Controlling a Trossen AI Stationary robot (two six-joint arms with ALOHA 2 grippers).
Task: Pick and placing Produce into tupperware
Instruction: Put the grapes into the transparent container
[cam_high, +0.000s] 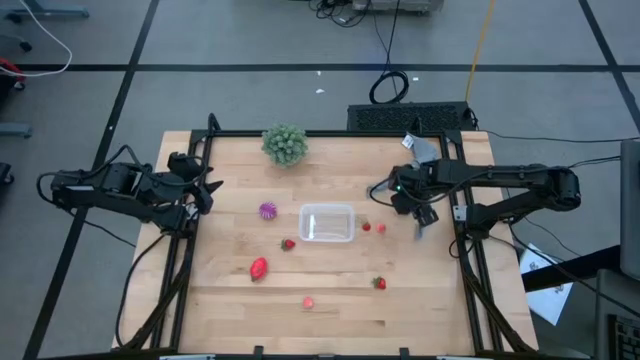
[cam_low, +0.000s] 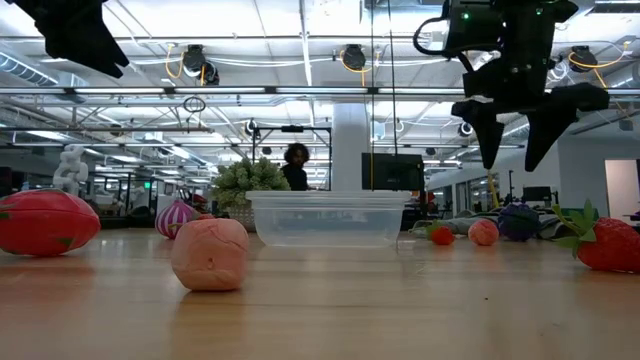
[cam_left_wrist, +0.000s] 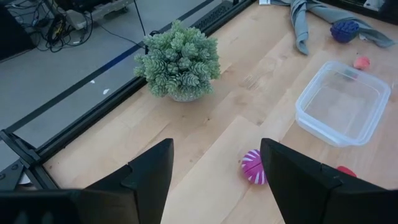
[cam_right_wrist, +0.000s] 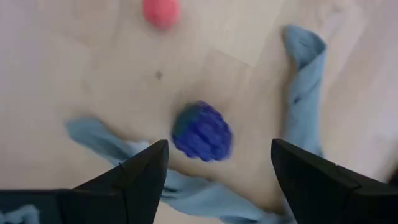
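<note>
While you look over the bench (cam_high: 330, 290), note first that the clear tupperware (cam_high: 327, 222) sits near its middle and holds nothing yet. All the produce lies outside it: the spiky magenta ball (cam_high: 267, 210) and a small strawberry (cam_high: 288, 243) on its left side, a big red piece (cam_high: 259, 267) and a pink piece (cam_high: 308, 301) nearer the front, and two small red pieces (cam_high: 373, 228) just beside its right wall.

Your next move turns on the right arm. The right jaws (cam_right_wrist: 217, 165) hang above the bench with both fingers well apart and nothing between them. In the right wrist view the dark purple grape cluster (cam_right_wrist: 201, 131) lies almost straight ahead in the gap, resting on the wood beside the grey cloth (cam_right_wrist: 118, 152). It is roundish, so I see no long axis to line up with. A straight descent seems enough, though the cloth may catch.

The left jaws (cam_left_wrist: 214, 180) wait at the left edge, partly apart and empty, looking toward the green plant (cam_left_wrist: 179, 61); they are much farther from the grapes.
</note>
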